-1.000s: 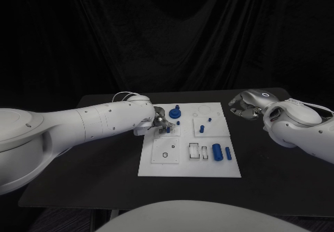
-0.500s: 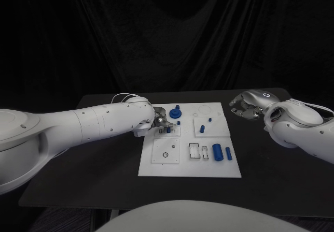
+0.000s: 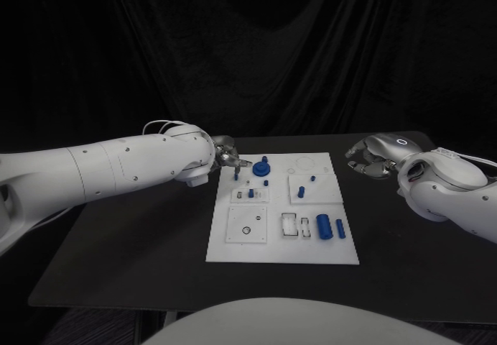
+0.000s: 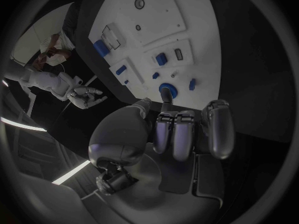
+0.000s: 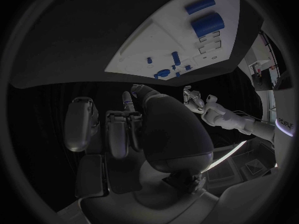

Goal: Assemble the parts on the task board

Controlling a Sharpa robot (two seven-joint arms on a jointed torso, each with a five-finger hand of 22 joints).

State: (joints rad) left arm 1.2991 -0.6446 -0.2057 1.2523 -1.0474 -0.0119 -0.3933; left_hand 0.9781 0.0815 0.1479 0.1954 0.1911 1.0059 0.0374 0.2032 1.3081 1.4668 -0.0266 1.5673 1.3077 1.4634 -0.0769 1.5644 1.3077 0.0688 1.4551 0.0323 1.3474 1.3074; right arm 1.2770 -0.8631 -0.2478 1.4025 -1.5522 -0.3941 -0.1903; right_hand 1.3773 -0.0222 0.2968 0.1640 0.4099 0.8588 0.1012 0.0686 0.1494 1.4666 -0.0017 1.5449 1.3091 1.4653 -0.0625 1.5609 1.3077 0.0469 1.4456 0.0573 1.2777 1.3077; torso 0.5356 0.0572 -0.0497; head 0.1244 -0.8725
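Observation:
The white task board (image 3: 279,248) lies mid-table with blue parts on it: a round part with a peg (image 3: 260,169), a short peg (image 3: 237,174) near the far left corner, two small pieces (image 3: 300,191), and a thick cylinder (image 3: 322,224) beside a slim one (image 3: 340,228). My left hand (image 3: 230,159) hovers at the board's far left corner, fingers loosely curled, holding nothing. In the left wrist view the left hand (image 4: 177,129) points toward the round part (image 4: 166,89). My right hand (image 3: 370,157) hangs off the board's far right side, empty.
A small dark ring (image 3: 245,231) lies in a near-left square of the board, with white slotted pieces (image 3: 296,225) beside it. Black table (image 3: 135,244) surrounds the board on every side. A dark curtain hangs behind.
My left hand has lifted off the board's left middle square and drawn back toward the far left corner. Small pieces now show where it was. The right hand has stayed put.

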